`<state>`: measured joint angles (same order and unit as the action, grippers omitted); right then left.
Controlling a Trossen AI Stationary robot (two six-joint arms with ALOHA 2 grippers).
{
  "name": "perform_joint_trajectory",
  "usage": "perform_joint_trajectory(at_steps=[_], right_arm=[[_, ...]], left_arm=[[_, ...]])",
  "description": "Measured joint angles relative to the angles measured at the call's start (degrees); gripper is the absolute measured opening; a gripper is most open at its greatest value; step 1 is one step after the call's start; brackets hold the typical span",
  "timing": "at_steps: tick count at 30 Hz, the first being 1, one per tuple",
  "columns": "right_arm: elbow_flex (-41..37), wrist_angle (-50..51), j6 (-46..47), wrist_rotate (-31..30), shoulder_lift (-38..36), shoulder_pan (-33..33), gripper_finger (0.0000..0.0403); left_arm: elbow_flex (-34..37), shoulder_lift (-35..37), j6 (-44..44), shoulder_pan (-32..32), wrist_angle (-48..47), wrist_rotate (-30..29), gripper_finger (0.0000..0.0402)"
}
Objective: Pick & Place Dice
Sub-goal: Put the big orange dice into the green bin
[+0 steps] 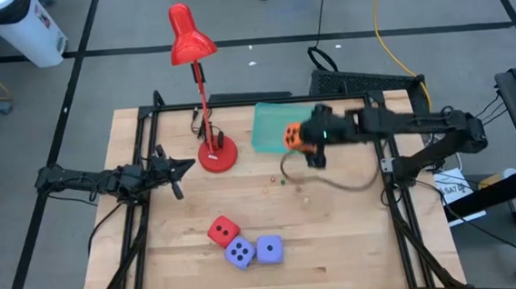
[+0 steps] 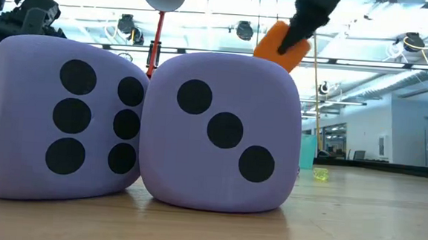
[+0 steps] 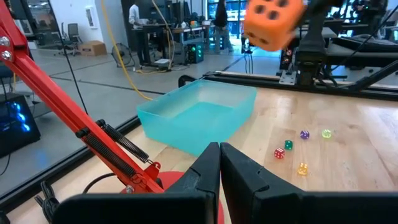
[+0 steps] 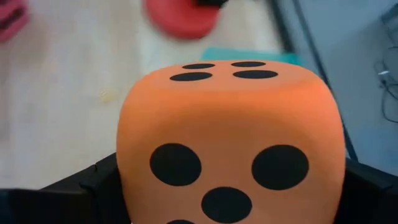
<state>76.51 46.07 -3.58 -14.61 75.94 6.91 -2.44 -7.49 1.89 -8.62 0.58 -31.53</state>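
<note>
My right gripper is opening to let go of the orange die, in the air at the near right edge of the teal tray; the die also shows in the left wrist view and fills the right wrist view. The red die and two purple dice rest on the table near its front edge. My left gripper is shut and empty beside the red lamp's base. My right gripper still has the orange die between its two fingers, at two opposite side faces. The die is lifted clear of the table and tray, tilted, below the fingers.
A red desk lamp stands at the table's far middle. Several tiny coloured dice lie on the wood near the tray. A dark cable curls in the air above the table's right part. Purple dice fill the low view.
</note>
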Motion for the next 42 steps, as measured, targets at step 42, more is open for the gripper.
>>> perform_joint_trajectory(at_steps=[42], right_arm=[[0.0,-9.1,-14.4,17.5,17.3,20.1,0.0399]], left_arm=[[-14.0,-30.2,6.8,6.6,12.3,5.8,0.0004]])
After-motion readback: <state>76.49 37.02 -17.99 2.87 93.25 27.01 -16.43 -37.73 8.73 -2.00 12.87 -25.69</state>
